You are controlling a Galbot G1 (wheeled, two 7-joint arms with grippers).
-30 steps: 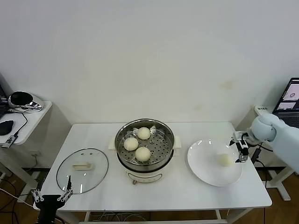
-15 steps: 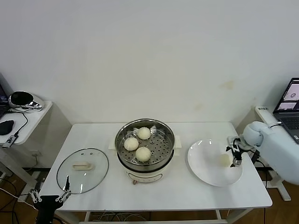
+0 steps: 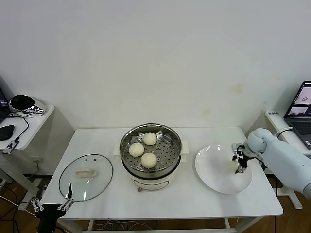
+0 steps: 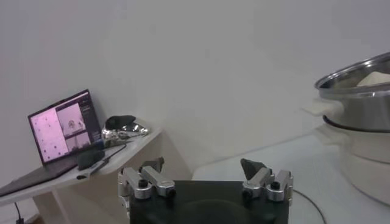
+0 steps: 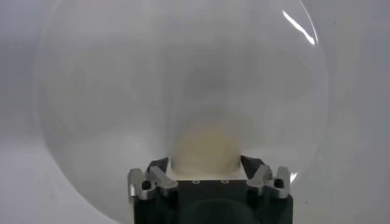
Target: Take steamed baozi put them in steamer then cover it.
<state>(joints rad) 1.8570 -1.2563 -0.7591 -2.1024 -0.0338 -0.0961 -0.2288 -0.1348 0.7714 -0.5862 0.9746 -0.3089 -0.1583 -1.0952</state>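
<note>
The steamer (image 3: 124,145) stands mid-table with three baozi on its perforated tray (image 3: 149,139) (image 3: 136,149) (image 3: 148,159). A fourth baozi (image 3: 233,166) lies on the white plate (image 3: 211,171) at the right. My right gripper (image 3: 239,162) is down at this baozi and open. In the right wrist view its fingertips (image 5: 159,164) stand on either side of the baozi (image 5: 204,146), with the gripper (image 5: 206,163) low over the plate (image 5: 122,91). The glass cover (image 3: 99,182) lies flat at the table's front left. My left gripper (image 3: 52,206) is parked open below the front left edge.
The left wrist view shows the open left gripper (image 4: 202,165), the steamer's rim (image 4: 359,79), and a side table with a laptop (image 4: 64,125). Another laptop (image 3: 302,101) stands beyond the table's right edge. A side table (image 3: 19,121) stands at the left.
My right gripper has moved left and down over the plate until its open fingers straddle the baozi. The left arm has stayed parked.
</note>
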